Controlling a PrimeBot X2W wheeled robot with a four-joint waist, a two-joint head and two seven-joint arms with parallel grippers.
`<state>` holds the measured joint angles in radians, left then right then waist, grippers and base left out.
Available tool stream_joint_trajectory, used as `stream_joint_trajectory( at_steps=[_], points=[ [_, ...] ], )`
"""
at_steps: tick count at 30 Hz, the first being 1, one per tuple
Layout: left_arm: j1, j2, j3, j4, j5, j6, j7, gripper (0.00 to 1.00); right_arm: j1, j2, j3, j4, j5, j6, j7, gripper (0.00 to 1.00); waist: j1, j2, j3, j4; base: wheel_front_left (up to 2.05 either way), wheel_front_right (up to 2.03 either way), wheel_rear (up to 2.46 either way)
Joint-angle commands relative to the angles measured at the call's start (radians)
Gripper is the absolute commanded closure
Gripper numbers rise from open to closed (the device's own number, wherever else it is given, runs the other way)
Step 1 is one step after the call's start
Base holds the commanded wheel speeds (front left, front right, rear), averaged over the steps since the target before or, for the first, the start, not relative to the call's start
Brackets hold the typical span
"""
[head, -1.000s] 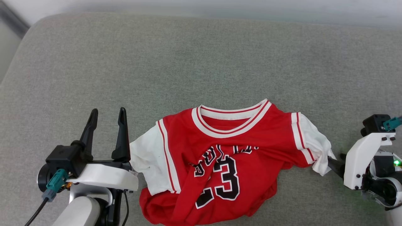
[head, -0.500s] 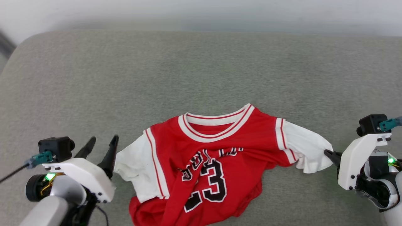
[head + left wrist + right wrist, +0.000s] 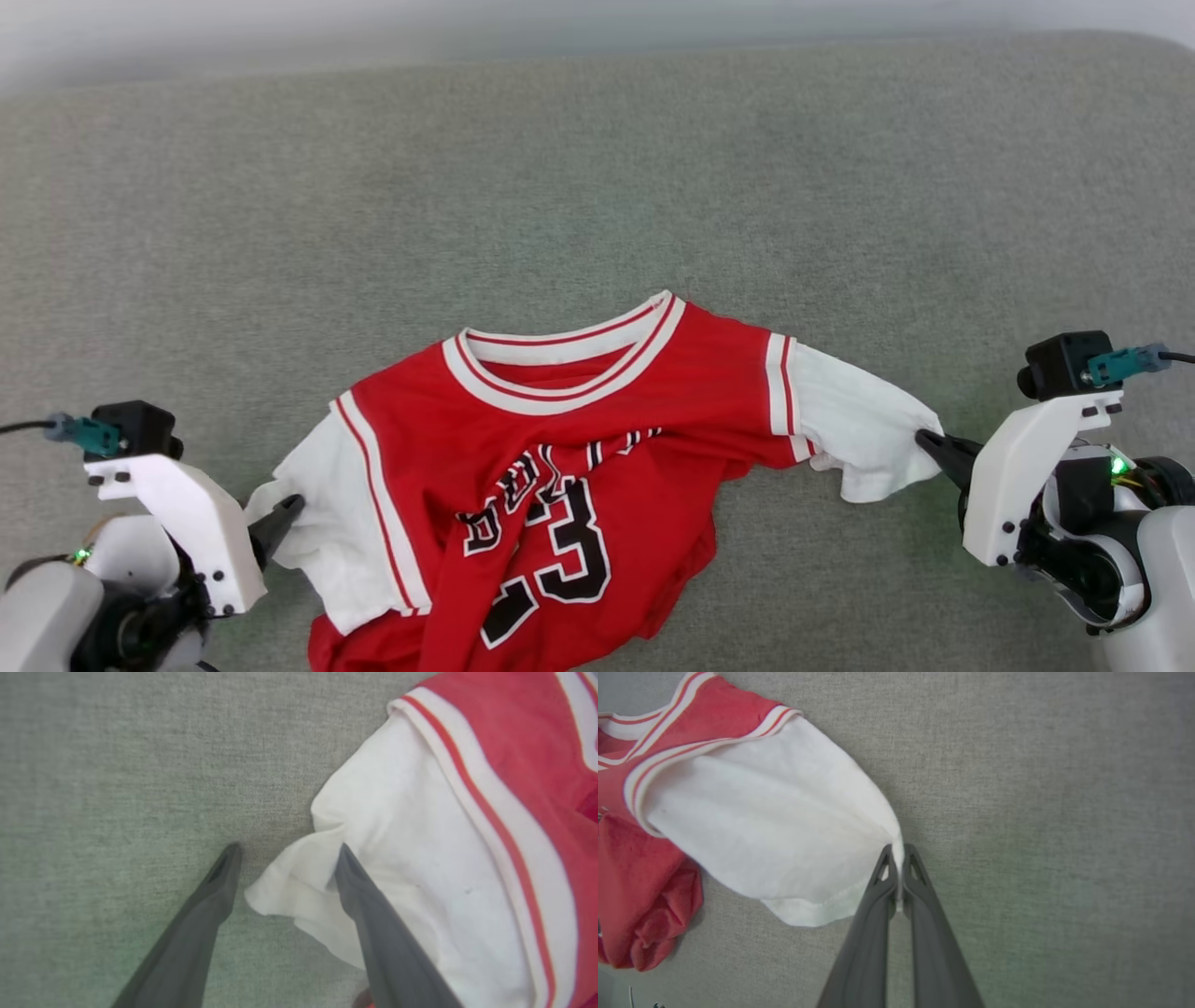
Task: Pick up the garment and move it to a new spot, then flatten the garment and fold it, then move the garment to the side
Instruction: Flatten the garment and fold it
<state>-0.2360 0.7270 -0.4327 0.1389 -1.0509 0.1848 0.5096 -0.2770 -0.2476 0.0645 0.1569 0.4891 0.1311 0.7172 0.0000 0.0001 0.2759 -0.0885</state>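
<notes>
Qty 1: garment (image 3: 560, 439) is lying btwn the grippers. Qty 2: white sleeves (image 3: 859, 439), 1 at each gripper's tips. Qty 2 grippers: left gripper (image 3: 288, 848), right gripper (image 3: 899, 849). Qty 1: grey cushion (image 3: 597, 187) is lying beneath both.

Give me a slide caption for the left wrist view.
Open left claw straddling the edge of the jersey's white sleeve on a grey cushion.

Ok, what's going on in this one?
The robot is working a red jersey on a grey cushion. Its right claw is shut on the edge of one white sleeve. Its left claw is open around the other sleeve, not yet gripping. The jersey's lower part is crumpled.
</notes>
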Motion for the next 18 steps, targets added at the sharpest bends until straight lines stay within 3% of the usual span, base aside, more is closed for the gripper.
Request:
stream_joint_trajectory(
  at_steps=[1,3,4,5,11,18],
  points=[
    [0.009,-0.017,-0.027,0.027,-0.005,0.001,0.025,0.00,0.002,0.003,-0.001,-0.004,-0.006,-0.001,-0.006,1.00,0.0000,-0.0001,0.018,-0.016,0.00,0.00,0.00],
    [0.019,-0.030,-0.053,0.051,-0.031,-0.001,0.085,0.02,-0.003,0.006,-0.003,-0.003,-0.008,-0.001,-0.010,1.00,0.0000,-0.0001,0.024,-0.019,0.00,0.00,0.00],
    [0.028,-0.037,-0.072,0.059,-0.044,-0.005,0.127,0.62,-0.006,0.008,-0.005,-0.004,-0.007,-0.001,-0.016,1.00,0.0000,-0.0001,0.026,-0.021,0.00,0.00,0.00],
    [0.032,-0.045,-0.082,0.062,-0.054,-0.009,0.143,1.00,-0.009,0.008,-0.006,-0.004,-0.009,-0.001,-0.019,1.00,0.0000,-0.0001,0.026,-0.022,0.00,0.00,0.00],
    [-0.039,-0.048,-0.069,0.042,0.006,-0.042,0.055,1.00,-0.034,-0.009,-0.013,-0.015,-0.030,-0.001,-0.071,1.00,0.0000,-0.0001,0.005,-0.016,0.00,0.00,0.00],
    [-0.157,-0.045,-0.028,-0.005,0.144,-0.029,-0.142,1.00,-0.097,-0.032,-0.037,-0.005,-0.097,-0.001,-0.165,1.00,0.0000,-0.0001,-0.051,0.001,0.00,0.00,0.00]
  ],
)
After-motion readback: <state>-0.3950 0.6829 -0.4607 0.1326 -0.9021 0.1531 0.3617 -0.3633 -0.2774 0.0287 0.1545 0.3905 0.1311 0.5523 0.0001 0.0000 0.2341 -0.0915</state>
